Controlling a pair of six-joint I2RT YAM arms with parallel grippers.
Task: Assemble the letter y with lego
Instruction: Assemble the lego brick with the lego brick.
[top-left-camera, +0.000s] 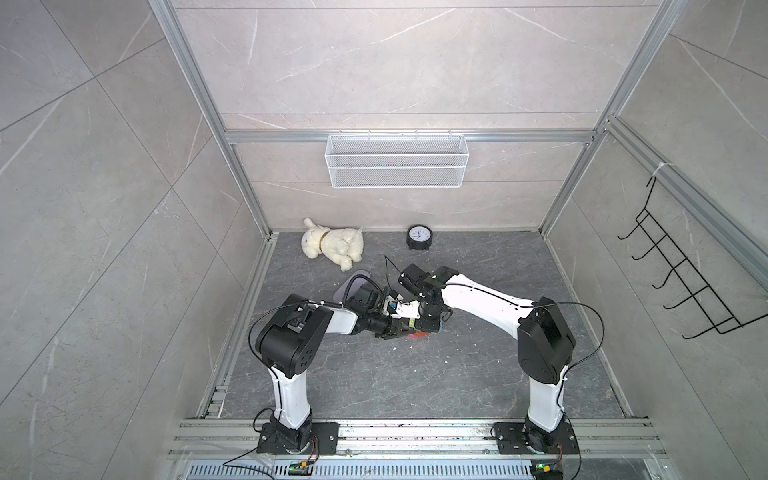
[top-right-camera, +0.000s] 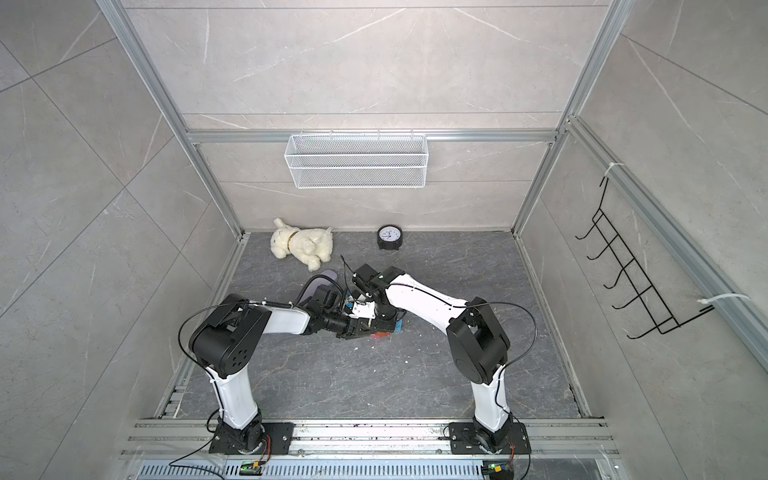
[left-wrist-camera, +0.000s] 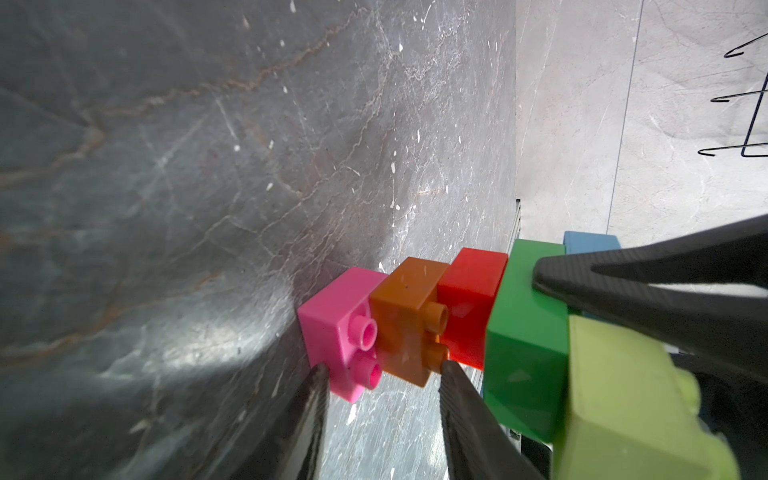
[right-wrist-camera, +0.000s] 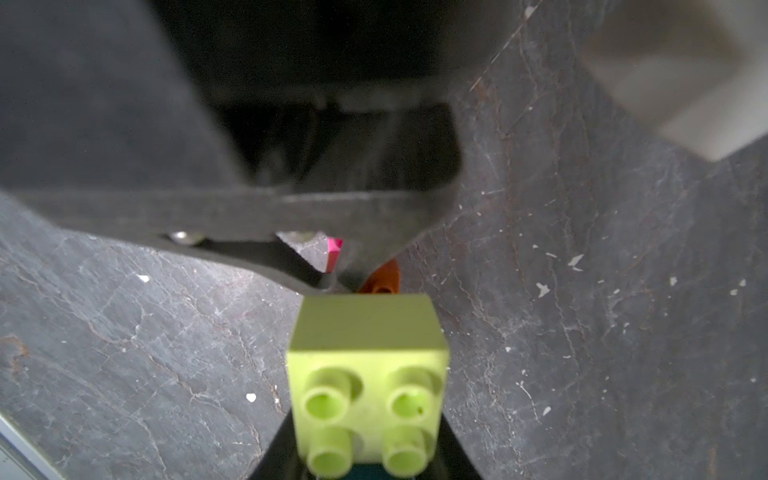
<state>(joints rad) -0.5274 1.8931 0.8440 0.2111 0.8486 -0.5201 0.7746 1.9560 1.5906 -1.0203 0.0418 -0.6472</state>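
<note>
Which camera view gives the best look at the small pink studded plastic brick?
Left wrist view: the pink brick shows whole, studs and sides, beside the orange studded brick. The right wrist view catches only a sliver of it. Both top views: too small to make out.

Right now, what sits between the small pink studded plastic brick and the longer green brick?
An orange studded plastic brick beside the pink brick, then a red plastic brick against the green brick; the left wrist view shows it.
</note>
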